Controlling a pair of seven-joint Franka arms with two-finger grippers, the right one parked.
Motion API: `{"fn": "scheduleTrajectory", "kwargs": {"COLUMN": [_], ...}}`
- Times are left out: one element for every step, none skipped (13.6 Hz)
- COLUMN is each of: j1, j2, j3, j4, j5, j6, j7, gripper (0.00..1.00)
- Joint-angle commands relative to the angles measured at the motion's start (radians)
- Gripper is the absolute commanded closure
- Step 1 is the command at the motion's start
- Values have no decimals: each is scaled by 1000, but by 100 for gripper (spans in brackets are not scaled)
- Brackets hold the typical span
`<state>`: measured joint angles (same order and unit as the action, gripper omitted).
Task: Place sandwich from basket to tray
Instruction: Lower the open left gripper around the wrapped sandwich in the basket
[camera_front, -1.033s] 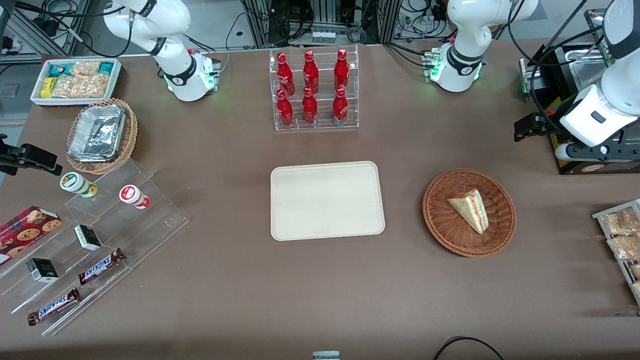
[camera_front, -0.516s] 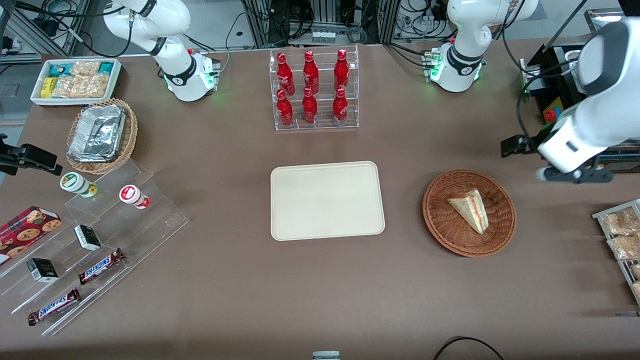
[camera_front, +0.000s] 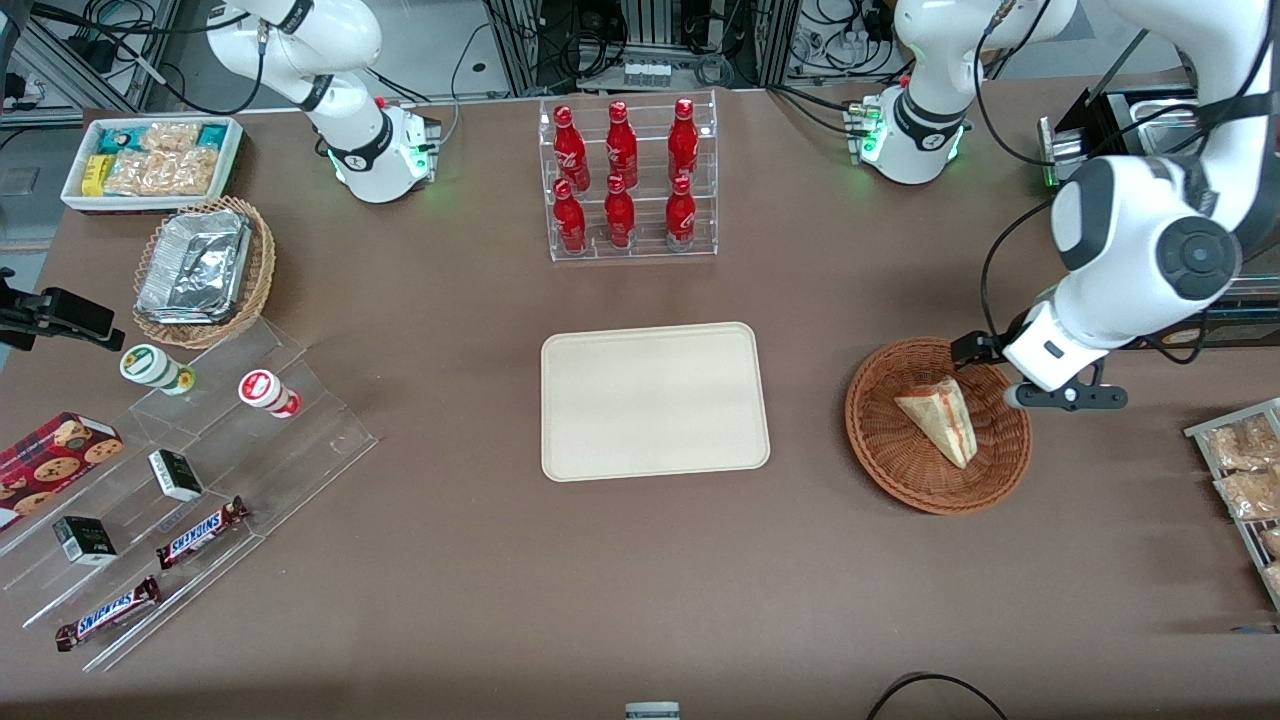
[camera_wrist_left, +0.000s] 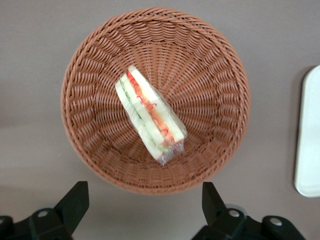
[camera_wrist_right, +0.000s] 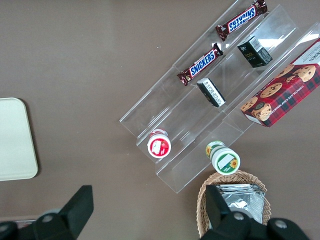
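The sandwich (camera_front: 940, 421), a pale wedge in clear wrap with red and green filling stripes (camera_wrist_left: 150, 117), lies in the round reddish-brown woven basket (camera_front: 880, 450) (camera_wrist_left: 90, 60). The cream tray (camera_front: 655, 400) sits flat beside the basket, toward the parked arm's end; its edge shows in the left wrist view (camera_wrist_left: 310, 135). My left gripper (camera_front: 1050, 392) hangs above the basket's rim on the working arm's side. It is open wide (camera_wrist_left: 144, 192), with only bare table and the basket rim between the fingers. It touches nothing.
A clear rack of red bottles (camera_front: 630, 180) stands farther from the front camera than the tray. A wire rack of snack packets (camera_front: 1240, 470) lies at the working arm's end. A stepped acrylic shelf (camera_front: 200, 470), a foil-filled tan basket (camera_front: 205, 270) and a white bin (camera_front: 150, 160) sit at the parked arm's end.
The left arm has come almost straight down, and its gripper now hangs over the basket's rim. Sandwich, basket and tray have not moved.
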<state>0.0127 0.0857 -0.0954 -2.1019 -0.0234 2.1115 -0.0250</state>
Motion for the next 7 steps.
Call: {"fn": "scheduleTrajectory", "kwargs": {"j1": [-7,-7,-8,-10,-10,-11,-16], "j2": [-6,3,6,14,25,35,45], "j3": [6,6,6,6,5,3,2], "j4": [-70,-73,-73,-73,-72,-72,-72], "j5": [-6,-6,-6,-6,-6,-6,-6], "j6": [112,129,143,166,180,192,208], "j7": [-26,-53,-108,-184,-272,-342,-418], "gripper": [0,0,0,0,0,0,0]}}
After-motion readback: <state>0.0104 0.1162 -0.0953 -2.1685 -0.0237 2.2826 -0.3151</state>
